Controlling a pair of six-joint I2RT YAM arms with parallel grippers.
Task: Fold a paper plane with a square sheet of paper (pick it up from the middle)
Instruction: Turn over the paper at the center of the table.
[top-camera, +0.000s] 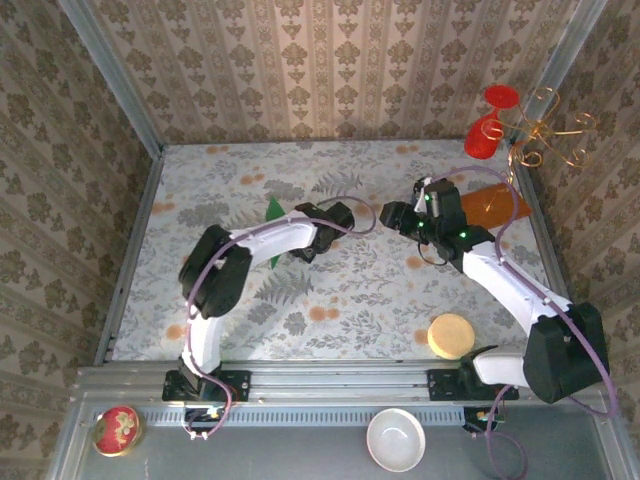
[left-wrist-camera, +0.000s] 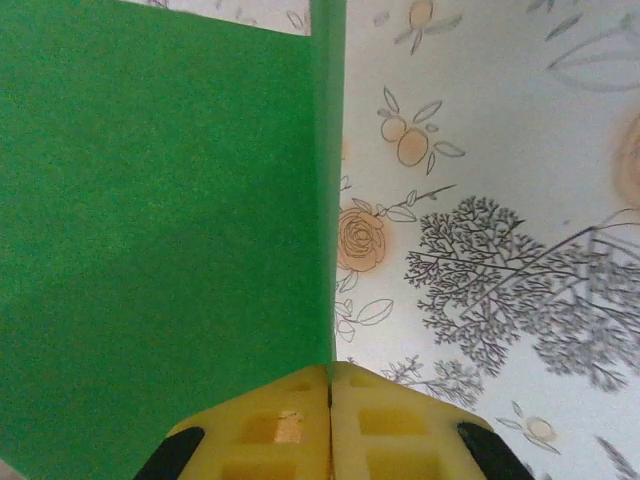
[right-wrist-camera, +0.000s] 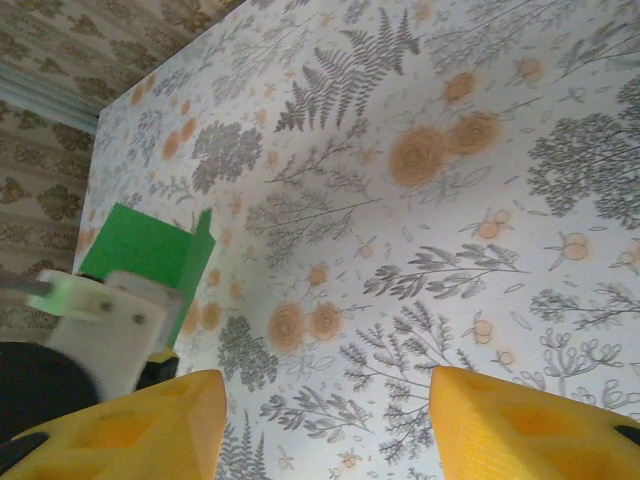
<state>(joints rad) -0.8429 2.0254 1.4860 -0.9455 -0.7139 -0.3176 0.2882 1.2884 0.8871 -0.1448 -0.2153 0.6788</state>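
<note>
The table (top-camera: 350, 300), covered in a floral print, carries both arms. The left arm (top-camera: 215, 285) rises from its base at the near edge and folds at a black elbow. Its white forearm then runs to the right toward the middle of the table, ending in a black wrist. The right arm (top-camera: 510, 285) climbs from its base at the near right corner and slants up and to the left. The 2 wrists face each other near the table's centre, close but apart.

The green paper sheet (left-wrist-camera: 150, 250) sits at the left arm's wrist. In the top view, 1 pointed tip shows above the forearm and another bit shows below it, with the rest hidden by the arm. In the left wrist view it spreads as a broad flat panel on the left, and a straight creased edge runs upward from the seam between the fingers. The left gripper (left-wrist-camera: 330, 395) has its 2 yellow fingers pressed together, pinching that crease. In the right wrist view the paper stands on edge just beyond the left gripper's pale body.

The right gripper (right-wrist-camera: 325, 390) holds its 2 yellow fingers spread wide, with floral cloth showing between them, well apart from the paper.
</note>
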